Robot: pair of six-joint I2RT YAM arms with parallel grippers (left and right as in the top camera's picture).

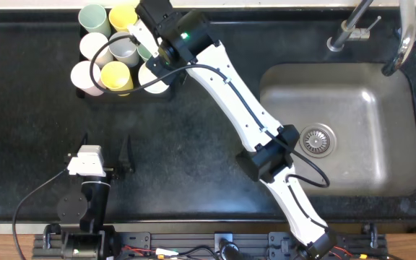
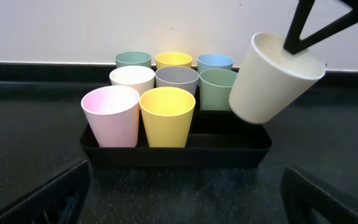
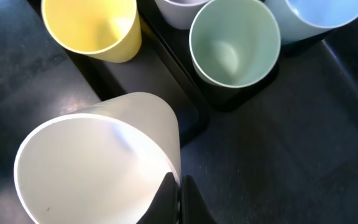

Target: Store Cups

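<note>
Now held: cream cup [image 2: 272, 78], clamped at its rim by the right gripper [image 3: 178, 190]
Pose: cream cup tilted, lifted over the bare front corner of the tray [image 2: 166, 155], next to the front yellow cup [image 3: 92, 25] and just before a green cup [image 3: 235, 43]; contact with either cannot be told
Tray: black, on the dark counter [image 1: 193, 144], close to the back wall [image 2: 166, 25]
Stored: eight cups [image 2: 132, 81] upright in the tray; back row green, yellow, blue; middle row white, grey, green; front row pink, yellow
Left gripper [image 1: 107, 141]: fingers spread wide, holding nothing, low over the counter, facing the tray, well apart from it
Sink [image 1: 338, 130]: steel, set in the counter on the right arm's side
</note>
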